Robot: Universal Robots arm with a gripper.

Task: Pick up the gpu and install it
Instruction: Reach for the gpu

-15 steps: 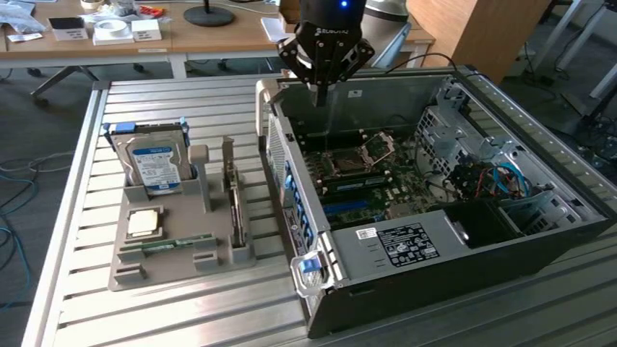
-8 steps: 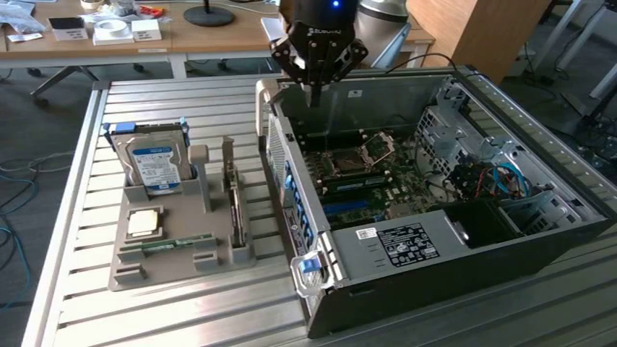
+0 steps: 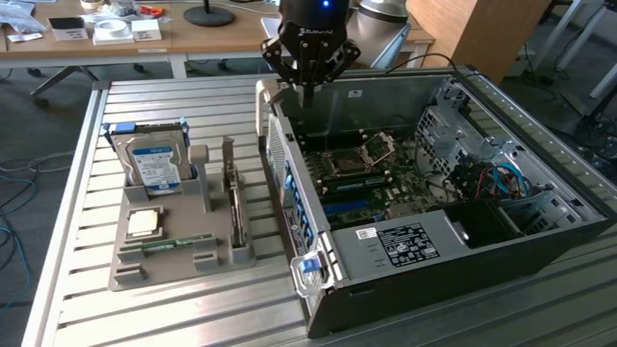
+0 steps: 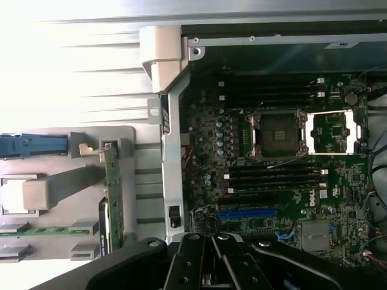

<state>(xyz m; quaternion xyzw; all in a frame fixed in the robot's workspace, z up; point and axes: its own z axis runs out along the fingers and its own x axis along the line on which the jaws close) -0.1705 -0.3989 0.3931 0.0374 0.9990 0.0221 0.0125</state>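
Hovering closed pincer [image 3: 306, 101], gpu [image 4: 111, 187] in holder [image 3: 173, 254]

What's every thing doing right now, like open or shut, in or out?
computer case, side open
gripper, shut, holding nothing, above the computer case's edge
gpu, standing on edge in the gray holder, not installed
hard drive, upright in the gray holder
CPU socket, cover open

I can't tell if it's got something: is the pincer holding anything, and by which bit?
Nothing. The pincer is shut and empty above the computer; the gpu sits in its rack.
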